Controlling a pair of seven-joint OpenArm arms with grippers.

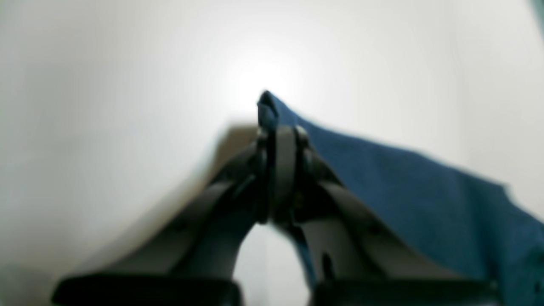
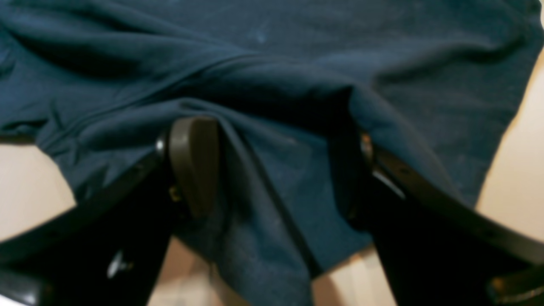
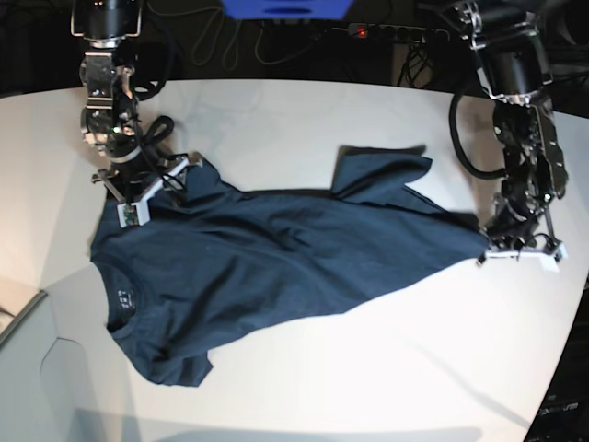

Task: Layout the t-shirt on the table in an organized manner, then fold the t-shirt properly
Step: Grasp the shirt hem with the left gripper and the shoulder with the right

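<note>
While t-shirt lies lengthwise across table, left pincer pinches hem, right pincer gapes.

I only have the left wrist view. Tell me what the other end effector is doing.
Observer: The right end effector is open, its fingers straddling a raised fold of the t-shirt.
Operator: Report how the shirt lies overall.
Observer: It is spread crumpled across the table, collar toward the left edge in the base view, one sleeve bunched at the far side.
Operator: Confirm where my arm sits on it.
Observer: The left end effector is shut on the shirt's corner, at the end opposite the right arm.
</note>
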